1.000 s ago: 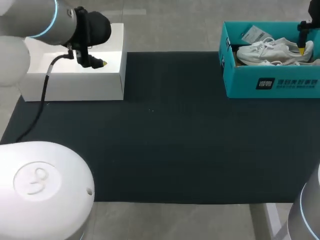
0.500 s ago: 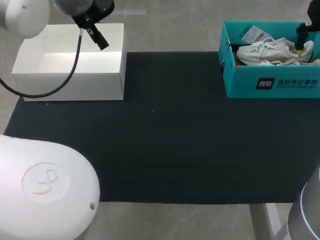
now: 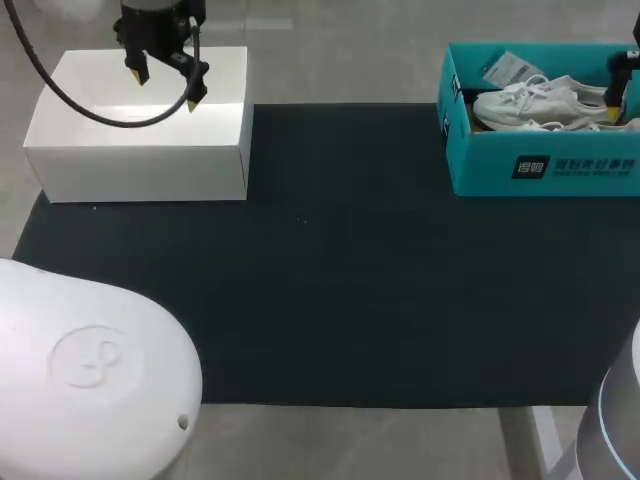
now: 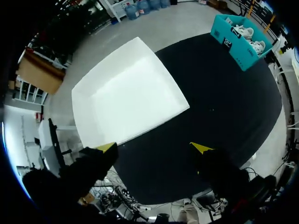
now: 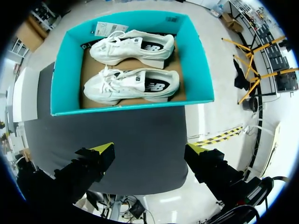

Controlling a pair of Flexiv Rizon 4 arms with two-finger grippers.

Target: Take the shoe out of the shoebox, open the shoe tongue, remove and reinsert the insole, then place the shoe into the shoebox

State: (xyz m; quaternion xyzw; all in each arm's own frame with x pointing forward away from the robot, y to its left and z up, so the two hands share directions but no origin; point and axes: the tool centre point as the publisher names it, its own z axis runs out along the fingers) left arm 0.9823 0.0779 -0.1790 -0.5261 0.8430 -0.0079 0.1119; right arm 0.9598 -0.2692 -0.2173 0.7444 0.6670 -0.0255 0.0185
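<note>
Two white shoes (image 5: 131,84) lie inside the teal shoebox (image 5: 70,70); this fits either a start or a finished task. Right fingers (image 5: 148,149) hover spread above the shoebox; left fingers (image 4: 154,148), spread too, are far from it.

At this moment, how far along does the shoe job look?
Both white sneakers stand upright in the teal shoebox, which fits either a pair not lifted out or one already put back. Nothing is in hand: the right gripper hangs open above the shoebox, and the left gripper hangs open over the white box lid. No insole or opened tongue shows, so what is left cannot be told.
</note>
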